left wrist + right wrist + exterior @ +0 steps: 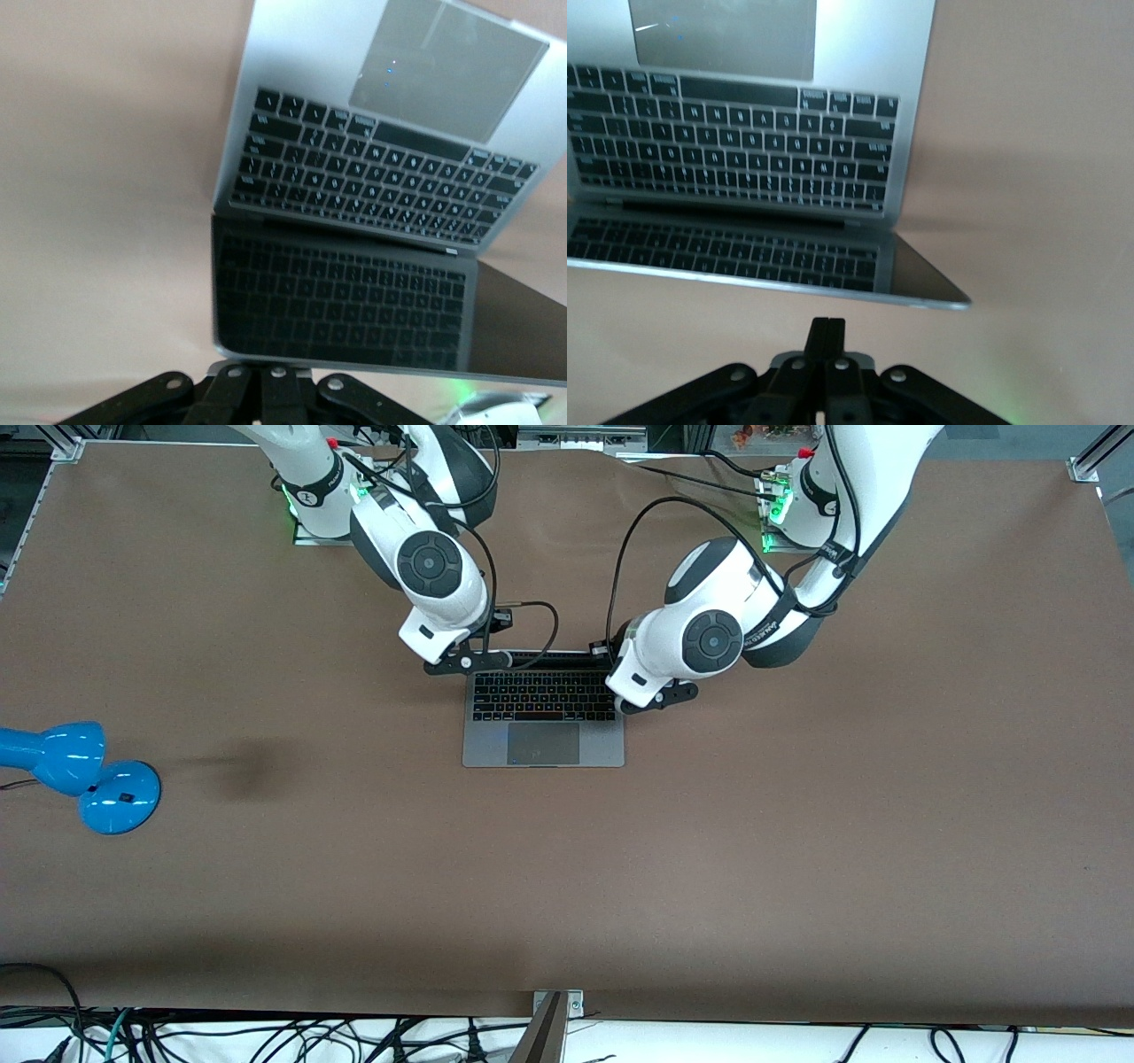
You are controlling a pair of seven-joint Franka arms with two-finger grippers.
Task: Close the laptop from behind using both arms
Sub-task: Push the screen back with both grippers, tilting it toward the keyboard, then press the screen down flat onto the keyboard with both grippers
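The grey laptop (543, 731) stands open in the middle of the table, its lid (542, 658) nearly upright toward the robots' bases. In both wrist views the dark screen (354, 301) (726, 248) mirrors the black keyboard. My left gripper (657, 695) is at the lid's corner toward the left arm's end. It is shut (264, 372), and its fingertips meet the lid's top edge, which hides them. My right gripper (468, 662) is at the lid's other corner. It is shut and empty (827, 329), a small gap from the lid's edge.
A blue desk lamp (80, 771) lies near the right arm's end of the table, well away from the laptop. Brown table surface (797, 824) surrounds the laptop. Black cables (620, 558) loop over the table between the two arms.
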